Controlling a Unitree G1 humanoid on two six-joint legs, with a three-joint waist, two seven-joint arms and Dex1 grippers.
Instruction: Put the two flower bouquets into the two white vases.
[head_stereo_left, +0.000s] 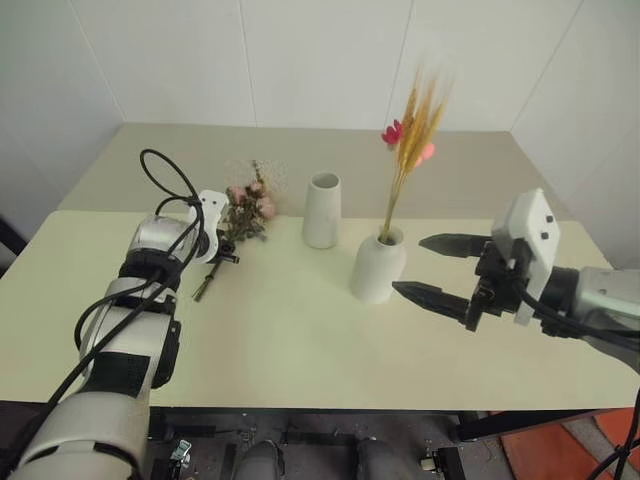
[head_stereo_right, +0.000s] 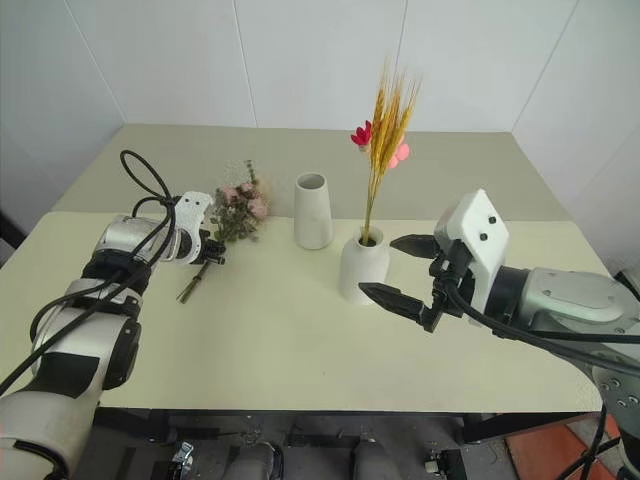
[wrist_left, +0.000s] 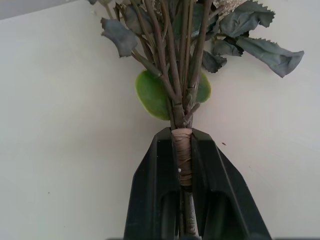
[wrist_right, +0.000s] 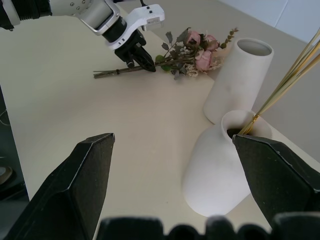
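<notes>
The dusty-pink rose bouquet (head_stereo_left: 250, 205) lies on the table, left of the slim white vase (head_stereo_left: 321, 210). My left gripper (head_stereo_left: 226, 250) is shut on its stems. The left wrist view shows both fingers (wrist_left: 160, 170) clamped on the tan wrapping band (wrist_left: 183, 150). The yellow wheat-like bouquet (head_stereo_left: 412, 125) with red-pink blossoms stands upright in the rounder narrow-necked vase (head_stereo_left: 378, 265). My right gripper (head_stereo_left: 408, 264) is open just right of that vase, fingers spread wide and pointing at it. In the right wrist view the round vase (wrist_right: 220, 170) sits between and beyond those fingers.
The pale cream table (head_stereo_left: 300, 350) reaches back to white walls, with its front edge near me. The two vases stand close together at mid-table, the slim one behind and left. Bare tabletop lies in front of the vases and at the far left.
</notes>
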